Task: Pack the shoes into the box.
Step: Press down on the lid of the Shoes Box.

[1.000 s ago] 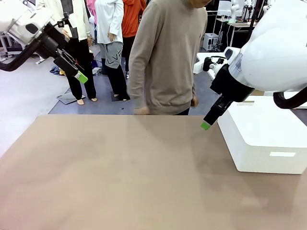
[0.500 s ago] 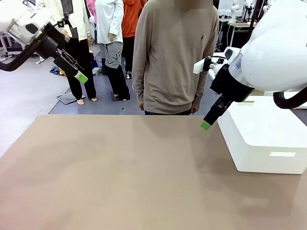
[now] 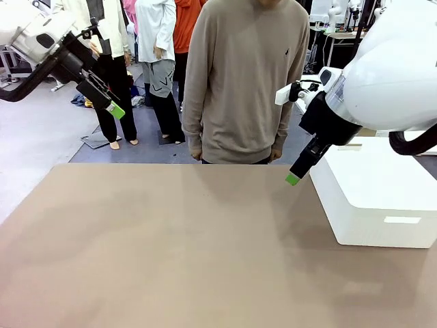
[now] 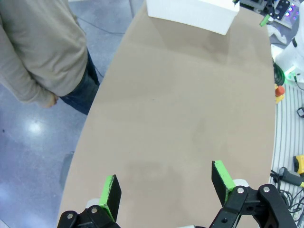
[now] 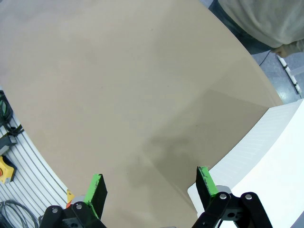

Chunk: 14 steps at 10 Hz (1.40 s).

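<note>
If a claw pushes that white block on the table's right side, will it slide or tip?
The white block would probably slide rather than tip: it looks low, broad and flat on the table. Its smooth faces suggest little grip. Its weight cannot be judged.

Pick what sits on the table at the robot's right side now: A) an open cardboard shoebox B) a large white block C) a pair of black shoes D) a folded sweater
B: the front view shows a large white block resting on the tan table beside the right gripper, which hangs open with nothing in it.
</note>
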Each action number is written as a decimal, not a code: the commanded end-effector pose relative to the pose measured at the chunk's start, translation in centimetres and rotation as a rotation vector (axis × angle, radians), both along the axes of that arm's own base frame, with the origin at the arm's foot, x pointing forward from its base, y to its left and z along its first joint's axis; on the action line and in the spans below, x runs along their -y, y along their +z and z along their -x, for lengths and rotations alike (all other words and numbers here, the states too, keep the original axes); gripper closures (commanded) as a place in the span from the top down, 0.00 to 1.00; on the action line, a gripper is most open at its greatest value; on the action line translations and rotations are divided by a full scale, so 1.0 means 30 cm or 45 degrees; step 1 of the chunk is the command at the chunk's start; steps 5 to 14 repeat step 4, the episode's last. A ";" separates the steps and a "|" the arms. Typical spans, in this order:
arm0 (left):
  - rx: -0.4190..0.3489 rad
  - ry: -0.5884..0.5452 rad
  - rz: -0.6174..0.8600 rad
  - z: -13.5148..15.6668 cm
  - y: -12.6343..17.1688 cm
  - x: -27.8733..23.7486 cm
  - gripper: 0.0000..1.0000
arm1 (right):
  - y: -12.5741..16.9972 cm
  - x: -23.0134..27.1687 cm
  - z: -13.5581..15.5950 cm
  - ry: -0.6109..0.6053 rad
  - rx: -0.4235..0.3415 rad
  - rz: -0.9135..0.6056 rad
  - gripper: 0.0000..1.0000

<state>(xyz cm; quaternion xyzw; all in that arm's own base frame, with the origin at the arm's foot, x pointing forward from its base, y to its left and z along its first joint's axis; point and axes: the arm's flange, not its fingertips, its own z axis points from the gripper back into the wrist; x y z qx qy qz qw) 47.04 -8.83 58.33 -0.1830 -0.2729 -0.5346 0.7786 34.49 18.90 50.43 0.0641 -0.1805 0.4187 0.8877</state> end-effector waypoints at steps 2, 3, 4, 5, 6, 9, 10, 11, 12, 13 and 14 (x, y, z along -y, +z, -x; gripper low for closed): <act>0.005 -0.004 -0.004 0.000 0.005 -0.007 1.00 | 0.003 0.003 -0.003 0.004 0.005 0.002 1.00; 0.005 -0.004 -0.004 0.000 0.005 -0.007 1.00 | 0.003 0.003 -0.003 0.004 0.005 0.002 1.00; 0.005 -0.004 -0.004 0.000 0.005 -0.007 1.00 | 0.003 0.003 -0.003 0.004 0.005 0.002 1.00; 0.005 -0.004 -0.004 0.000 0.005 -0.007 1.00 | 0.003 0.003 -0.003 0.004 0.005 0.002 1.00; 0.005 -0.004 -0.004 0.000 0.005 -0.007 1.00 | 0.003 0.003 -0.003 0.004 0.005 0.002 1.00; 0.005 -0.004 -0.004 0.000 0.005 -0.007 1.00 | 0.003 0.003 -0.003 0.004 0.005 0.002 1.00; 0.005 -0.004 -0.004 0.000 0.005 -0.007 1.00 | 0.003 0.003 -0.003 0.004 0.005 0.002 1.00; 0.005 -0.004 -0.004 0.000 0.005 -0.007 1.00 | 0.003 0.003 -0.003 0.004 0.005 0.002 1.00; 0.005 -0.004 -0.004 0.000 0.005 -0.007 1.00 | 0.003 0.003 -0.003 0.004 0.005 0.002 1.00; 0.005 -0.004 -0.004 0.000 0.005 -0.007 1.00 | 0.003 0.003 -0.003 0.004 0.005 0.002 1.00; 0.005 -0.004 -0.004 0.000 0.005 -0.007 1.00 | 0.003 0.003 -0.003 0.004 0.005 0.002 1.00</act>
